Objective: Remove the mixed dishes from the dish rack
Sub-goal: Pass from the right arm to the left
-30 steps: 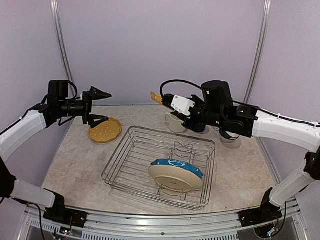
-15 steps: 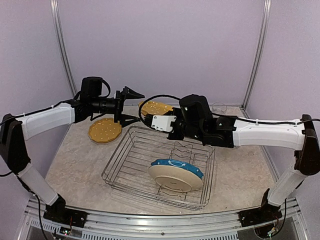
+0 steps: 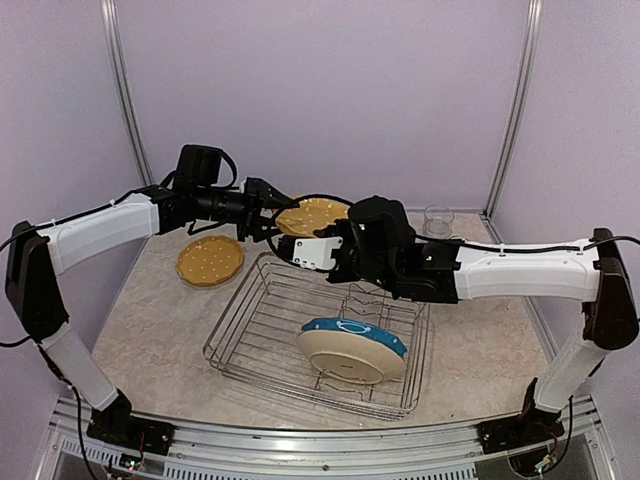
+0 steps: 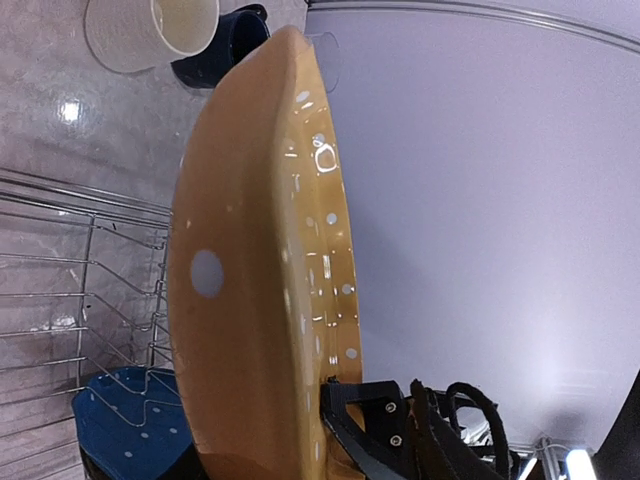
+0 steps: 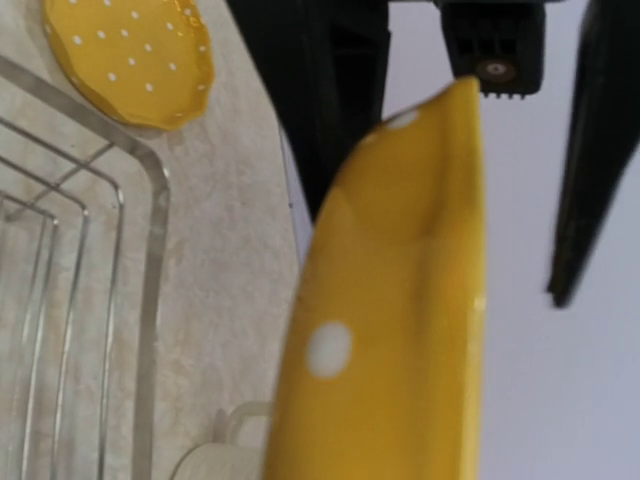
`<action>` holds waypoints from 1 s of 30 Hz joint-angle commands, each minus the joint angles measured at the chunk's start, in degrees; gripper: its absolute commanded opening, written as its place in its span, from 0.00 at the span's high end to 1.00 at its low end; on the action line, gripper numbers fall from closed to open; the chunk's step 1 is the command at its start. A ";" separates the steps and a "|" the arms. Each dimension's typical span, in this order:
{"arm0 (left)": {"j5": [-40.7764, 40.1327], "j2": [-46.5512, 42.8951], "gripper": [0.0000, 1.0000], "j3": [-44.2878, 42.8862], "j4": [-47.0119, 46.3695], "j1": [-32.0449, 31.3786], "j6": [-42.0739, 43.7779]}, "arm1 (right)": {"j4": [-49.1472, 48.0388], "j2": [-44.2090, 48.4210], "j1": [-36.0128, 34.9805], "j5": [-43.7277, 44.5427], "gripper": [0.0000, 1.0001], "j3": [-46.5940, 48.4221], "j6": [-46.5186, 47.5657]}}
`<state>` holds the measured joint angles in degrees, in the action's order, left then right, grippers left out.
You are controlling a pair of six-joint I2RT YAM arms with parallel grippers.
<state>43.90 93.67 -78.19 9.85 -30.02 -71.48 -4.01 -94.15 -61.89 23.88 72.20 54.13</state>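
Swinging in from the left, the left gripper [image 3: 275, 205] had half-closed around the rim of the yellow plate [image 3: 312, 215], jaws not yet clamped; the right gripper [image 3: 337, 230] stayed clamped on it, probably a handover.

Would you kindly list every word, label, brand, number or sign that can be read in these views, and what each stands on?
None: no readable text in any view.
The raised mustard plate and the flat mustard plate carry only white dots.
The blue-rimmed plate in the dish rack shows white decoration, no lettering.
The white housing on the right wrist looks blank.
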 commanded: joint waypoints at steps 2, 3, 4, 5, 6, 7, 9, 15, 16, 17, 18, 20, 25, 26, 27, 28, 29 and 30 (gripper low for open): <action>-1.44 0.90 0.61 -1.61 2.38 -0.65 2.78 | -9.49 -0.67 -1.36 2.48 1.00 1.82 3.15; -1.45 0.90 0.64 -1.61 2.22 -0.65 2.82 | -9.63 -0.76 -1.51 2.48 1.00 1.82 3.28; -1.56 0.78 0.67 -1.55 2.12 -0.70 2.93 | -9.80 -0.85 -1.58 2.64 1.00 1.74 3.41; -1.66 0.65 0.69 -1.57 2.17 -0.66 3.07 | -10.01 -0.90 -1.80 2.84 1.00 1.75 3.57; -1.69 0.56 0.73 -1.60 2.26 -0.62 3.23 | -10.18 -0.91 -1.92 2.92 1.00 1.72 3.72; -1.75 0.48 0.78 -1.61 2.28 -0.57 3.32 | -10.41 -0.94 -2.06 3.04 1.00 1.67 3.83; -1.76 0.38 0.89 -1.56 2.35 -0.36 3.52 | -10.71 -1.00 -2.19 3.42 1.00 1.50 3.92; -1.76 -1.25 1.00 0.44 1.05 1.16 2.82 | -11.60 -1.56 -2.40 5.17 0.89 1.02 4.47; -1.71 -1.71 1.00 0.91 0.80 1.50 2.76 | -11.56 -1.56 -2.43 5.39 0.84 1.11 4.15; -1.71 -1.99 1.00 1.20 0.79 1.78 2.80 | -11.48 -1.52 -2.39 5.35 0.77 1.22 3.84; -1.88 -2.44 1.00 1.59 0.85 2.07 2.90 | -11.46 -1.47 -2.37 5.32 0.67 1.27 3.57; -2.17 -3.27 1.00 2.65 0.72 2.92 2.93 | -11.41 -1.22 -2.44 5.34 0.52 1.27 2.83; -2.60 -6.31 1.00 6.54 -0.30 5.57 2.66 | -11.20 -1.40 -2.36 6.01 0.21 1.10 2.03; -2.74 -6.94 1.00 7.20 -0.30 6.28 2.74 | -11.19 -1.32 -2.36 6.13 0.17 1.05 1.62; -2.91 -7.45 1.00 7.85 -0.16 7.07 2.94 | -11.05 -1.19 -2.36 6.33 0.14 0.97 1.05; -3.16 -8.52 1.00 8.56 0.13 8.02 3.19 | -11.02 -0.95 -2.33 6.48 0.11 0.76 0.31; -3.46 -9.19 1.00 9.23 0.50 9.18 3.66 | -11.04 -0.50 -2.36 6.64 0.09 0.35 -0.45; -3.70 -10.18 1.00 9.82 1.30 10.38 4.50 | -11.09 0.26 -2.23 6.82 0.06 -0.16 -1.37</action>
<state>41.93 88.71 -69.84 14.61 -23.90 -70.30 -11.49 -96.55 -63.75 28.53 72.23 56.40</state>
